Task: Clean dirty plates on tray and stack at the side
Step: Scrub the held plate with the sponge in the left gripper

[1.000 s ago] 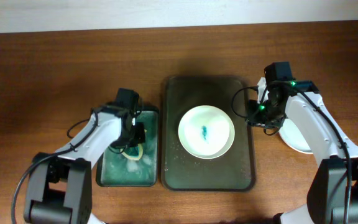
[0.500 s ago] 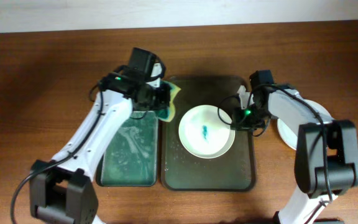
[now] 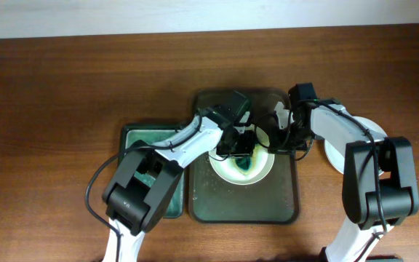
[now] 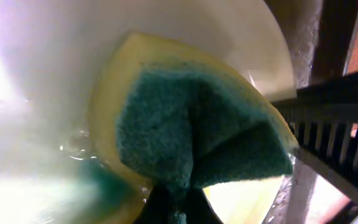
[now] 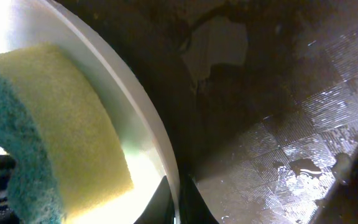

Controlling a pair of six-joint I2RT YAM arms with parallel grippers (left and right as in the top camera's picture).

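A white plate with green smears lies on the dark tray. My left gripper is shut on a yellow and green sponge and presses it onto the plate's inside. My right gripper is shut on the plate's right rim, one finger on each side of it. The sponge also shows in the right wrist view, resting in the plate. A clean white plate lies on the table at the right, partly under my right arm.
A green basin of soapy water stands left of the tray, partly hidden by my left arm. The tray floor is wet. The brown table surrounds everything.
My left gripper carried the sponge out of the basin, to the right, and down onto the plate. My right gripper moved left to the plate's rim and shut on it.
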